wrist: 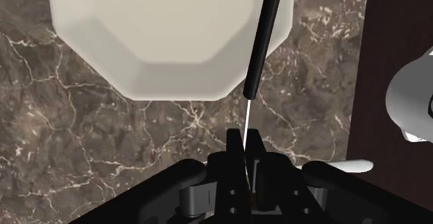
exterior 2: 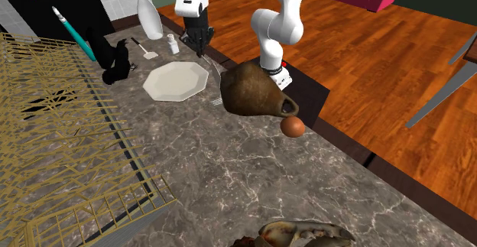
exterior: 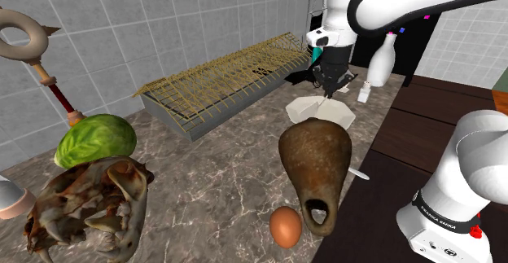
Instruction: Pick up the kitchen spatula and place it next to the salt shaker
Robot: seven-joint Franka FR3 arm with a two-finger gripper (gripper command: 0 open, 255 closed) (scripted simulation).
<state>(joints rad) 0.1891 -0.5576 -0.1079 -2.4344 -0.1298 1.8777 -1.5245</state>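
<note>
Nearest in the shoulder view, 1 brown egg (exterior: 285, 225) lies on the marbled counter (exterior: 220, 172), touching or just beside the mouth of a brown vase (exterior: 316, 164) lying on its side. Behind the vase sits a white plate (exterior: 303, 109). Above the plate's rim hangs the gripper (wrist: 244, 143), its 2 fingers pinched onto the thin white blade of the spatula (wrist: 264, 42), whose black handle reaches out across the plate. Beyond, apart from the gripper, stands the white salt shaker (exterior: 365, 93), then 1 tall white bottle (exterior: 383, 58).
</note>
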